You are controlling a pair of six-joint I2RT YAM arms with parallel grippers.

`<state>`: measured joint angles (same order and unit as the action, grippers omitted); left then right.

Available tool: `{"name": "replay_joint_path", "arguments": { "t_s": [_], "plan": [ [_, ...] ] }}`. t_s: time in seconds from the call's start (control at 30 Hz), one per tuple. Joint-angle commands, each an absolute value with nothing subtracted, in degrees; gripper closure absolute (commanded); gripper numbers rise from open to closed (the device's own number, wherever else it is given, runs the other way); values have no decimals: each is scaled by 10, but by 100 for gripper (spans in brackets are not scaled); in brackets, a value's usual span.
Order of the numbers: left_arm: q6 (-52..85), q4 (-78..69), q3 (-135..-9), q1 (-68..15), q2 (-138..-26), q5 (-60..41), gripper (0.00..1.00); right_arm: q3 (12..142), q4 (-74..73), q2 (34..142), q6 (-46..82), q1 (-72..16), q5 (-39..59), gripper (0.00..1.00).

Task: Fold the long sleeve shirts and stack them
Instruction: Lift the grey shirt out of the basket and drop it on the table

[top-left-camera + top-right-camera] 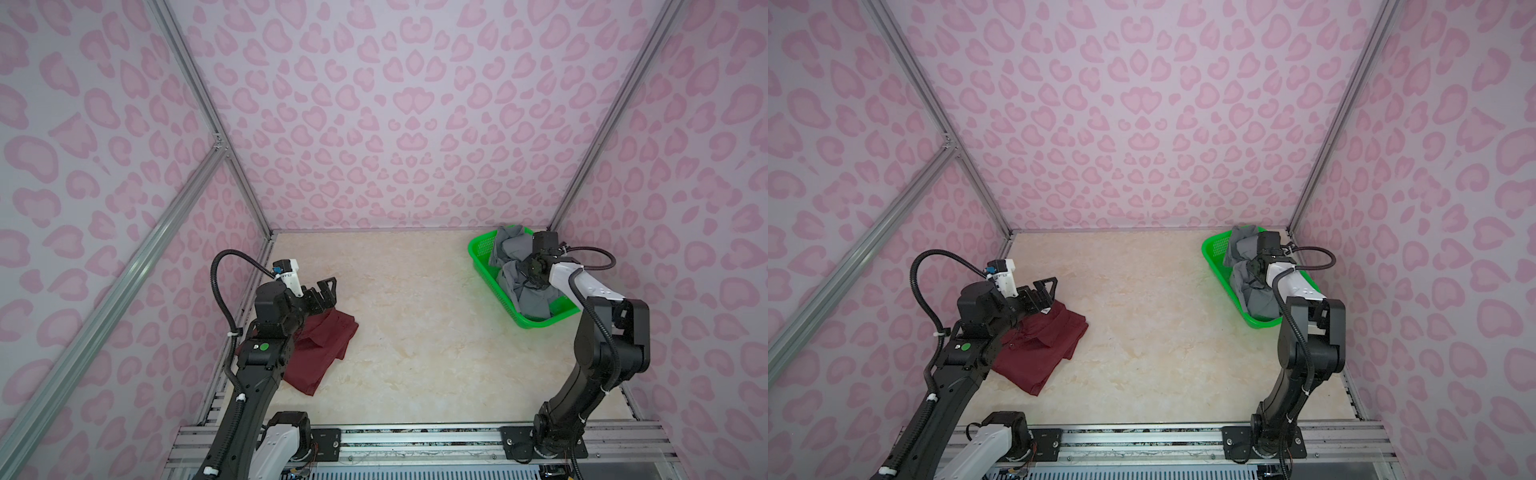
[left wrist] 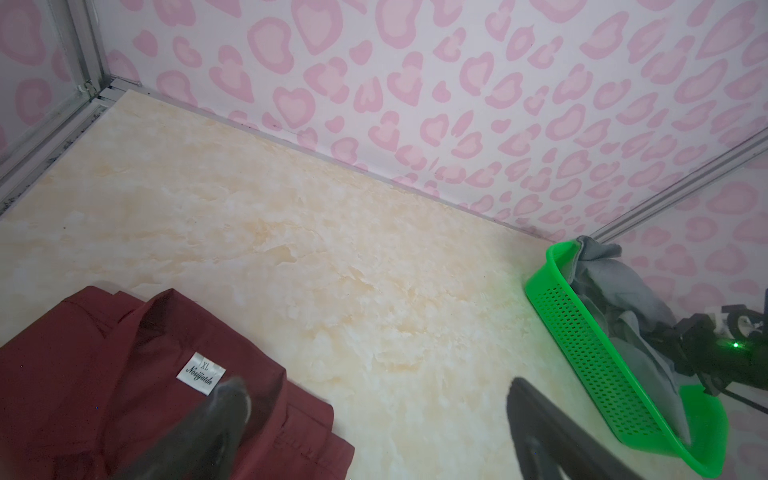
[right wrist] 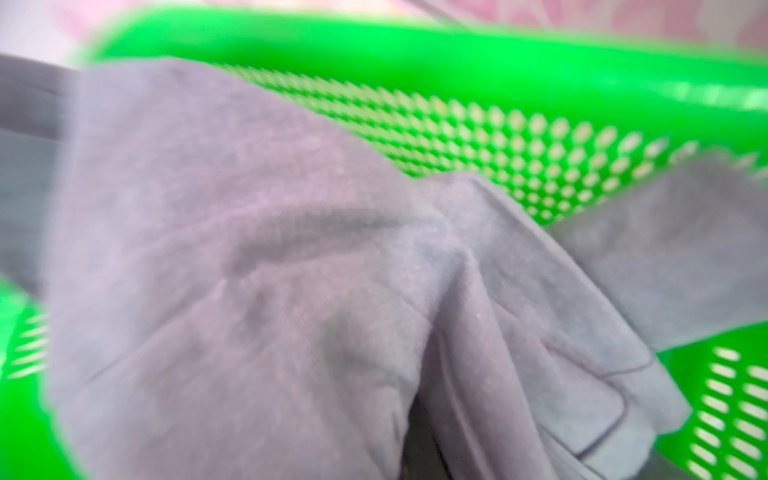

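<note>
We see the maroon shirt (image 1: 326, 353), folded and flat, lying along the desk's left edge toward the near corner, its white neck label (image 2: 201, 372) facing up. The left gripper (image 1: 323, 293) hangs high up near the shirt's collar end, jaws released wide and holding nothing. In the far right corner the green basket (image 1: 478, 251) holds the crumpled grey shirt (image 1: 509, 249). The right gripper (image 1: 525, 282) reaches down into it, jaws clenched on a bunch of grey cloth.
</note>
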<state>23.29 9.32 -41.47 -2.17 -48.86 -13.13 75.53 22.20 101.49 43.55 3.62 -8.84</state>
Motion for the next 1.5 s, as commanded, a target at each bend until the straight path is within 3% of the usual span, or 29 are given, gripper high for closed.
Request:
{"name": "replay_joint_path", "arguments": {
  "t_s": [0.0, 0.4, 0.77, 1.0, 1.47],
  "plan": [
    [226, 87, -423, -24, -480, -142, 1, 777, 227, 967, 386, 7, -129, 100],
    [257, 93, -410, -30, -474, -99, 1, 899, 225, 813, 281, -120, -68, 100],
    [378, 111, -376, -105, -591, -86, 3, 1060, 280, 739, 191, -318, -44, 100],
    [462, 78, -320, -129, -664, -70, 4, 998, 276, 670, 185, -420, -96, 100],
    [491, 86, -318, -132, -802, 0, 5, 821, 289, 509, 238, -428, -94, 100]
  ]
}}
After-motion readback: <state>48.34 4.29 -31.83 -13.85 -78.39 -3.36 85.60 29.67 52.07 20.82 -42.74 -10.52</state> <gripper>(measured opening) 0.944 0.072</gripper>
